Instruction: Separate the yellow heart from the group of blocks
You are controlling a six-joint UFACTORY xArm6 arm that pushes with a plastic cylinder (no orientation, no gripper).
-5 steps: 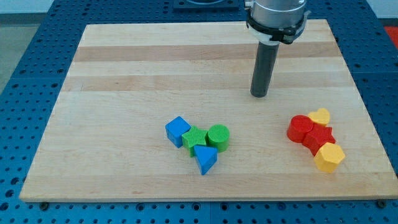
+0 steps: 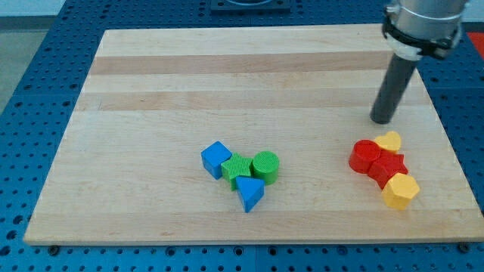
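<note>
A: Sitting at the top of the right-hand cluster, the yellow heart (image 2: 389,140) touched the red cylinder (image 2: 364,156) on its left and the red star (image 2: 389,165) below it. A yellow hexagon (image 2: 400,190) closed that cluster at the bottom.

B: And my tip (image 2: 382,119)?

A: It stood just above the heart, slightly to the view's left, near but apart from it. There were no jaws to report, only a plain rod, so nothing was open, closed or gripping.

B: How did you judge the heart would handle?

A: It looked like a small, stiff, light piece that would slide easily on the smooth board (image 2: 189,91). Light also meant it could spin off a push made to one side. I would have pressed on its left flank, in the notch by the cylinder, so it left toward the right.

B: Room for that?

A: Some, not much. The board's right edge was near, so a long shove risked tipping it off. Toward the top right the wood was bare and more forgiving. The other group, a blue cube (image 2: 216,159), green blocks (image 2: 252,166) and a blue triangle (image 2: 249,193), lay well apart at the lower centre, out of the way.
</note>
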